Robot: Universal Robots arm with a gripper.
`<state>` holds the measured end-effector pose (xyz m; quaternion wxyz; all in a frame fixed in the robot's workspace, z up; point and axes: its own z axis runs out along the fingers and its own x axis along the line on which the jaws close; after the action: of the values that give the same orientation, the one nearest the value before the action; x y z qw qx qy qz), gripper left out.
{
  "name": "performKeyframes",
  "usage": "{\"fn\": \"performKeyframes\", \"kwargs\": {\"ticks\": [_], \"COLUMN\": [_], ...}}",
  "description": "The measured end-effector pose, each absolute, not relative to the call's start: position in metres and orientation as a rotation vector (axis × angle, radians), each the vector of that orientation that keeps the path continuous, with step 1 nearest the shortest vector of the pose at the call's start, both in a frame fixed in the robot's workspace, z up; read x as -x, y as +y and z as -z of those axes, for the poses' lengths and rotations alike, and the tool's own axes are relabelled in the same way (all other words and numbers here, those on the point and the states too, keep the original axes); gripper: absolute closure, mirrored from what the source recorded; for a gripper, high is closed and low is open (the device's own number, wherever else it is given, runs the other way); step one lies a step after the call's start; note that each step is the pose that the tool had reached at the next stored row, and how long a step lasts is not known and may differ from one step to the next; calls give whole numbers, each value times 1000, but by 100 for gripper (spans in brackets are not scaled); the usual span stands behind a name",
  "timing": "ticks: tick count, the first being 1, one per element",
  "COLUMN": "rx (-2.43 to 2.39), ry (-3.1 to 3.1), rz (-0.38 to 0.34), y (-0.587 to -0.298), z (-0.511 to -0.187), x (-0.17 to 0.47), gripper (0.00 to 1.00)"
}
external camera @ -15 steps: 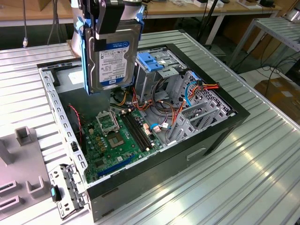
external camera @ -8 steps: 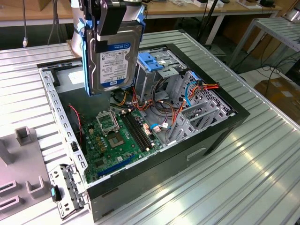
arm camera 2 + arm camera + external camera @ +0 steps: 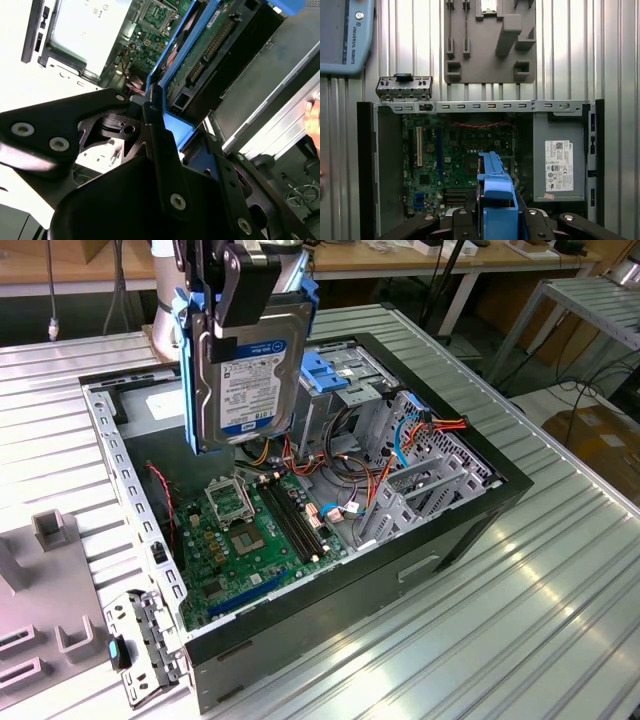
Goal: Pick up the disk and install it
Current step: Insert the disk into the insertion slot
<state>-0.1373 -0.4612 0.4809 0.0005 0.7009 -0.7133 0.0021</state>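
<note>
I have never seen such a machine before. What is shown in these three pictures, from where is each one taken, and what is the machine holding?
This is a robot arm with a gripper at its end. The exterior view comes from a camera standing apart; the two wrist views come from cameras riding on the arm. On a ribbed metal table lies an open computer case, its green circuit board and grey power box exposed. Beside the case lies a grey holder plate. The gripper is shut on the disk, a silver hard drive with blue side rails, and holds it upright above the case.
</note>
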Motion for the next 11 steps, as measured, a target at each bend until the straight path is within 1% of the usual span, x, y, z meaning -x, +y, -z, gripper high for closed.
{"fn": "performKeyframes", "kwargs": {"ticks": [6,11], "rx": [-2201,-2201], "ry": [-2240,-2240], "rz": [-6,-7], "y": [-474,-479], "z": [-481,-481], "x": [136,126], "gripper": [63,63]}}
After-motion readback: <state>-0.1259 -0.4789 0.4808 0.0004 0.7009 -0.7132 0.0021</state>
